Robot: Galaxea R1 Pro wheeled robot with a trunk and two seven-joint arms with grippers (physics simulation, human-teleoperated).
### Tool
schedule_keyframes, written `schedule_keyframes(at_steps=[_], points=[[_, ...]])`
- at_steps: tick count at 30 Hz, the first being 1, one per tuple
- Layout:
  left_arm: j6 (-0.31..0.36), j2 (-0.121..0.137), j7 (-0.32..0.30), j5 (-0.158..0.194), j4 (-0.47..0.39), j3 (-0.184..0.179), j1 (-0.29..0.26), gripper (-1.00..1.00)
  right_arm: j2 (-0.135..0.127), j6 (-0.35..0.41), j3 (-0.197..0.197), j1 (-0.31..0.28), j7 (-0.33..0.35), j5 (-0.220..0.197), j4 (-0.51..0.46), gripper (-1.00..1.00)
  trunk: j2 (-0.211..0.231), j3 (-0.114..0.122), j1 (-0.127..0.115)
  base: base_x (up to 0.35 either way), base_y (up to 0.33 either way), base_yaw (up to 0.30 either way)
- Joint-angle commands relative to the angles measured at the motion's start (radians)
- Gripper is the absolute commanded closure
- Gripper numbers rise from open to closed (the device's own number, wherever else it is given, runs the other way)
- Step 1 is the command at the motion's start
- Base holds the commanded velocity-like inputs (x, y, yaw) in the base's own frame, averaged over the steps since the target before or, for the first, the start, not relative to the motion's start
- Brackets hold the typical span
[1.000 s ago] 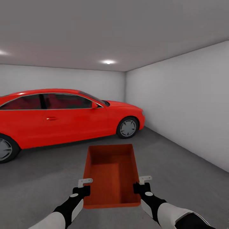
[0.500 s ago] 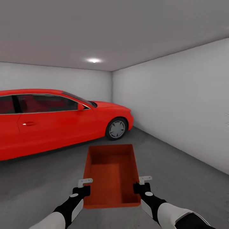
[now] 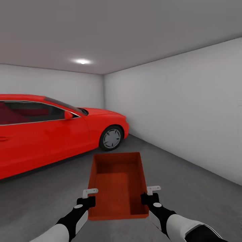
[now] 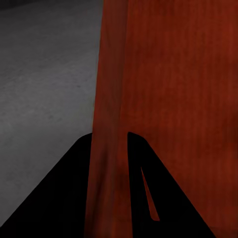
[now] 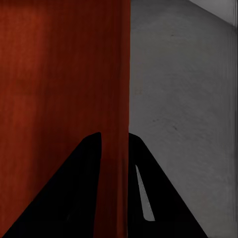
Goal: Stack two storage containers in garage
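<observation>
Orange-red storage container point(image 3: 118, 183) sits lower centre of the frame, above the grey floor point(image 3: 188, 188); your left gripper point(image 3: 88, 197) and right gripper point(image 3: 150, 194) pinch its thin side walls. Light, probably flexible: keep both grips level.

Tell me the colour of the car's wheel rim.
Silver-grey, inside a black tyre; the wheel shows best in the head view.

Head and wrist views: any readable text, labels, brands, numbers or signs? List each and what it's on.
None readable in any view.
The red car: no badge, plate or lettering visible.
The storage container, held by the left gripper and right gripper: plain ribbed orange-red plastic, no label.
The white walls and grey floor: no signs or markings.
</observation>
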Motion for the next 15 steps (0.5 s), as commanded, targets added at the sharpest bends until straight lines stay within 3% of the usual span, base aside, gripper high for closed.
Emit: schedule_keyframes(at_steps=[1, 15], points=[[-0.004, 0.010, 0.029, 0.012, 0.004, 0.003, 0.000, 1.00, 0.001, -0.035, -0.036, -0.002, -0.003, 0.004, -0.002, 1.00, -0.001, -0.002, 0.001, 0.319, 0.174, -0.281], [-0.004, 0.010, 0.029, 0.012, 0.004, 0.002, 0.000, 1.00, 0.001, -0.035, -0.036, -0.002, -0.003, 0.004, -0.002, 1.00, -0.001, -0.002, 0.001, 0.319, 0.174, -0.281]])
